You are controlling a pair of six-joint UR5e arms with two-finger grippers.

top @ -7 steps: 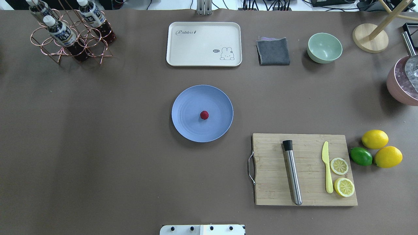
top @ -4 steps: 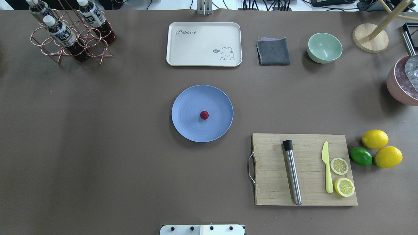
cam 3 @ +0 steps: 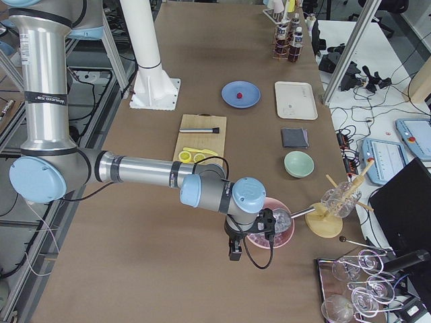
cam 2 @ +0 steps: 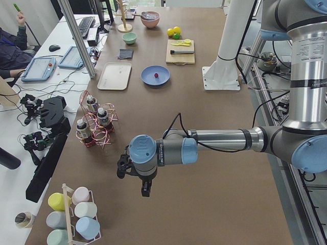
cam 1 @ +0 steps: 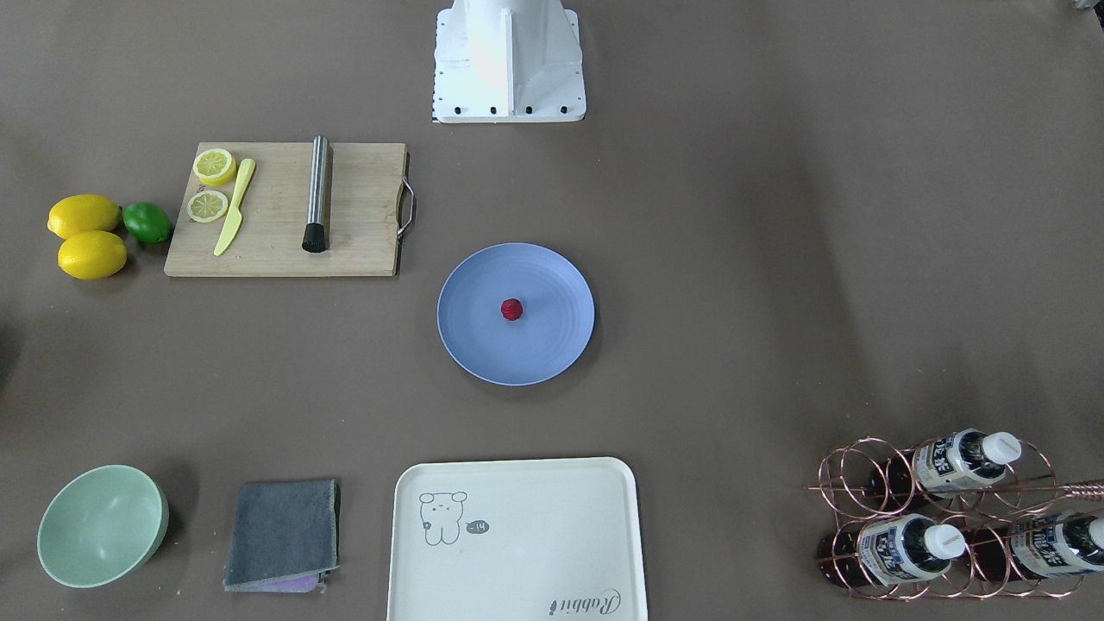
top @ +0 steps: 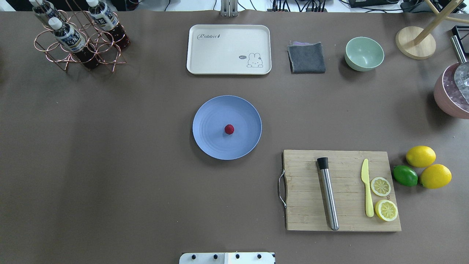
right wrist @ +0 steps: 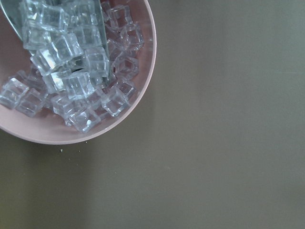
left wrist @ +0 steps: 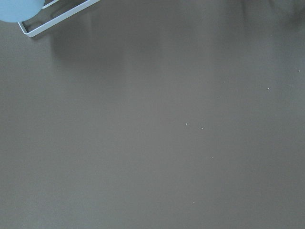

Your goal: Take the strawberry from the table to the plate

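Copper rack (top: 78,41); labels on its bottles (top: 68,37) illegible. Cream tray (top: 220,51) reads "Rabbit". Strawberry (top: 229,129) sits at centre of blue plate (top: 210,124). Counter (top: 110,165): matte grey-brown; white side counter (cam 2: 66,81) with cables alongside. Left jaws and right jaws hang above the counter's ends; whether spread or pressed together, cannot tell.

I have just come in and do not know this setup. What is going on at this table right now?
Nothing is being handled at this moment. The strawberry lies in the middle of the blue plate, so the job looks done. Both arms are far from it: the left gripper hangs over bare table near the bottle rack, the right gripper next to the pink bowl of ice. I cannot tell whether they are open.
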